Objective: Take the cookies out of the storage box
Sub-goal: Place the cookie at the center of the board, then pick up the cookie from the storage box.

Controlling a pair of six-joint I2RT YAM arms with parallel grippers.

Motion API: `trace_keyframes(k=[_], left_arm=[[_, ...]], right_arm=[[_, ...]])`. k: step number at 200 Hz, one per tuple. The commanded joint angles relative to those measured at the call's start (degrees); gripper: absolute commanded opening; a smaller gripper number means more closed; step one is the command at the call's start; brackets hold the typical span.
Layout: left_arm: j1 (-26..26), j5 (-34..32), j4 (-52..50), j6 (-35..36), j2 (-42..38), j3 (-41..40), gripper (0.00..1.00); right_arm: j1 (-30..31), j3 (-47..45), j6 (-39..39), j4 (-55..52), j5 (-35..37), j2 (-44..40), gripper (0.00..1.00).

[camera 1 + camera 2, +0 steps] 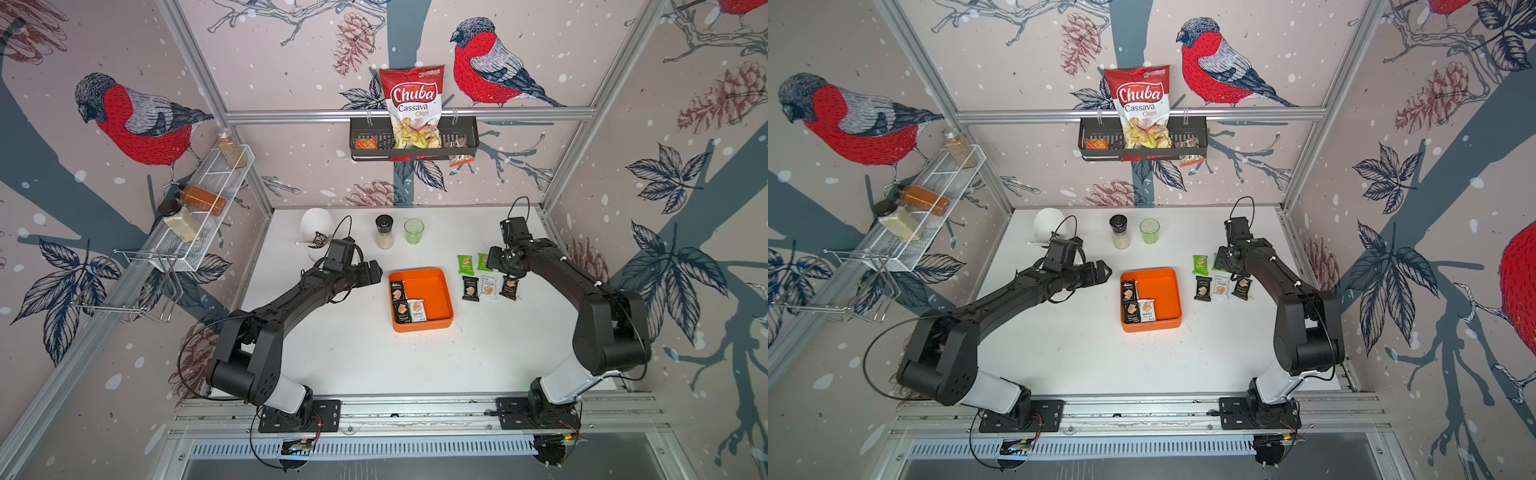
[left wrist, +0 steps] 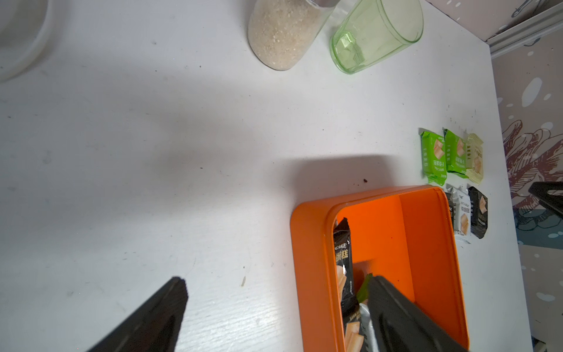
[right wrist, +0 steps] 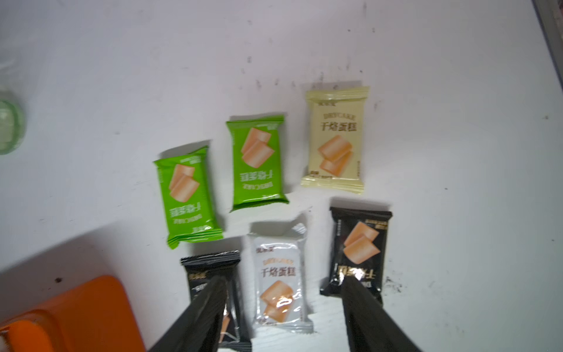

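The orange storage box [image 1: 434, 291] sits mid-table and holds three cookies: two black packets [image 1: 397, 290] [image 1: 401, 311] and a white one [image 1: 416, 310]. To its right, several cookies lie on the table in two rows: green [image 3: 185, 195] [image 3: 257, 161], pale yellow [image 3: 335, 140], black [image 3: 210, 274] [image 3: 361, 243] and white [image 3: 280, 280]. My right gripper [image 3: 285, 282] hovers open over the white packet, which lies loose between its fingers. My left gripper [image 2: 277, 279] is open, to the left of the box, both fingers over the table.
At the back of the table stand a white bowl [image 1: 316, 227], a shaker jar [image 1: 384, 232] and a green glass [image 1: 414, 231]. A black wall basket [image 1: 365, 133] holds a Chuba bag [image 1: 413, 104]. A white wire rack [image 1: 208, 195] hangs at the left.
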Motion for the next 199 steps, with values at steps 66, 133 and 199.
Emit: trace_keyframes(k=[66,133,199], left_arm=[[-9.1,-9.8,-7.1,-8.3,-0.3,6.1,0.96],[-22.3,-21.8,-16.3,-18.4,0.9,9.6,0.90],[-28.6,-27.0,-26.4,-18.4,10.5,21.1,0.73]], right_arm=[[8.1,3.3,4.8,1.7,-3.2,-1.9,0.66],[4.1,-8.4,3.7,6.8,-7.4,-12.3,0.66],[0.8,-15.3,4.0,11.2,-10.0,-18.8,0.67]])
